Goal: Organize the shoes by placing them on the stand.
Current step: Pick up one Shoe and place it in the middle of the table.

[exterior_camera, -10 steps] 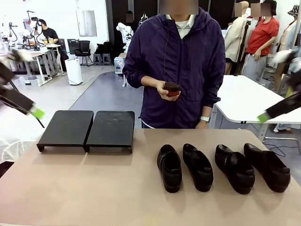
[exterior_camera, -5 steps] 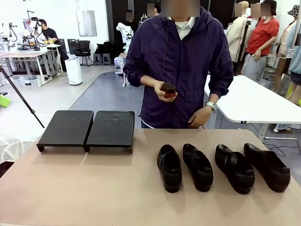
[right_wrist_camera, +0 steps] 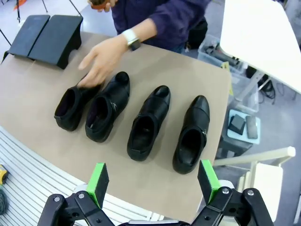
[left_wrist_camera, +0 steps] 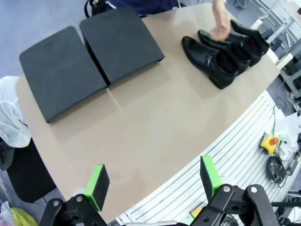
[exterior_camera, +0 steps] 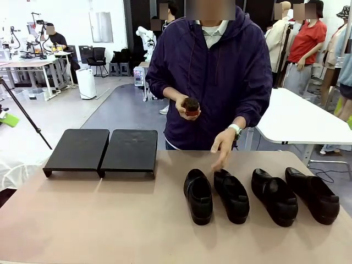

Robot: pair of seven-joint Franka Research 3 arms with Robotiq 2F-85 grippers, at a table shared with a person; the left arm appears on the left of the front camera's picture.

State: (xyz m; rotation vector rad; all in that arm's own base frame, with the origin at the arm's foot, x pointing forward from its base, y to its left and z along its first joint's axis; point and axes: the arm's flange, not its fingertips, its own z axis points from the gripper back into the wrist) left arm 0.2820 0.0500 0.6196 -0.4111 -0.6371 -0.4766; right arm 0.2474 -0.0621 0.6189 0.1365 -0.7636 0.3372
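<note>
Several glossy black shoes stand in a row on the right half of the tan table, from the leftmost shoe to the rightmost shoe. The stand is two black platforms side by side at the far left, with nothing on them. My left gripper hangs open high above the table's near edge, with the stand and shoes far ahead. My right gripper is open too, high over the near edge. The person's hand reaches toward the two leftmost shoes.
The person in a purple hoodie stands at the far edge, one hand lowered toward the shoes and the other holding a small brown object. A white table stands behind on the right. Bare tabletop lies in front of the stand.
Both grippers have lifted out of the front view's sides. The person's free hand has come down from the waist toward the shoes on the left of the row.
</note>
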